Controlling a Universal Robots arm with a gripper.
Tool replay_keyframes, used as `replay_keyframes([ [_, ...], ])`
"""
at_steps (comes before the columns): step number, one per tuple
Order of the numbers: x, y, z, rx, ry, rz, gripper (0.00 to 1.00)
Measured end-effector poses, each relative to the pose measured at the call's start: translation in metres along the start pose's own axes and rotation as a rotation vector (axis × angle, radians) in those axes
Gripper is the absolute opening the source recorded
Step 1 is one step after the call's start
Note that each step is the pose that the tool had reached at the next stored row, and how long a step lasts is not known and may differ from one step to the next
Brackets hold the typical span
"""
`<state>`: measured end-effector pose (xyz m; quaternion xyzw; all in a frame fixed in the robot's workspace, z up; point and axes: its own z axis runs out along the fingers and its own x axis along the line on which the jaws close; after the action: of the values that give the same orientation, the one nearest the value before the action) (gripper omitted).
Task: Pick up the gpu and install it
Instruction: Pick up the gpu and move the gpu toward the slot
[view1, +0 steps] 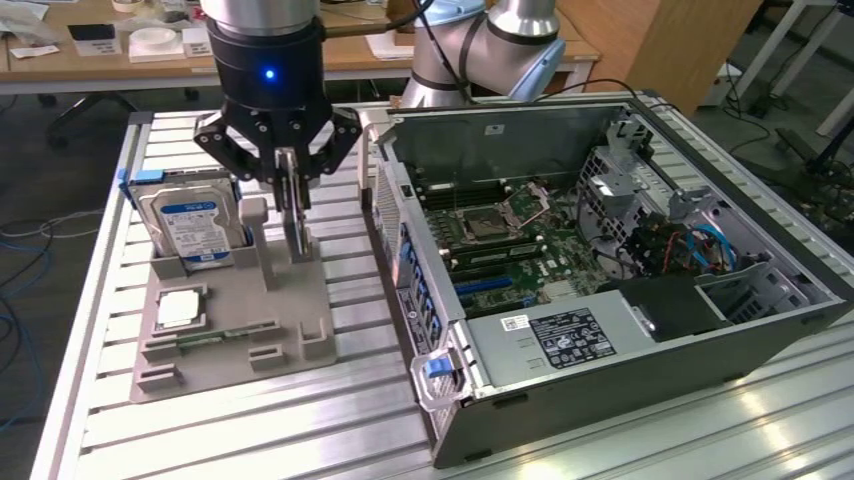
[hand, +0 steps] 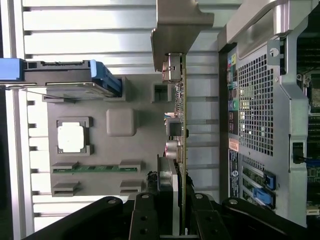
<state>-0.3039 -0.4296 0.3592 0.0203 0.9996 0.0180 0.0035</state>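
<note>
The gpu (hand: 183, 125) shows edge-on in the wrist view as a thin green card with connectors along it and a silver end bracket (hand: 180, 25) at its far end. My gripper (hand: 182, 215) has a finger on each side of the card and is shut on it. In the exterior view the gripper (view1: 296, 215) hangs straight down over the grey parts holder (view1: 267, 300), and the gpu (view1: 302, 242) stands upright below its fingers. I cannot tell whether the card's lower edge is clear of the holder.
The holder also carries a hard drive (view1: 198, 225) standing on edge, a processor (view1: 180, 308) and a memory stick (view1: 214, 338). The open computer case (view1: 601, 250) lies at the exterior view's right, close beside the holder, with its motherboard (view1: 514, 235) exposed. Both rest on a slatted aluminium table (view1: 267, 420).
</note>
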Motion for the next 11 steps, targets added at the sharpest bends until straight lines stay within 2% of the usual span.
replay_keyframes([
  [11, 0.000, 0.0006, -0.0176, 0.0000, 0.0000, 0.000, 0.28],
])
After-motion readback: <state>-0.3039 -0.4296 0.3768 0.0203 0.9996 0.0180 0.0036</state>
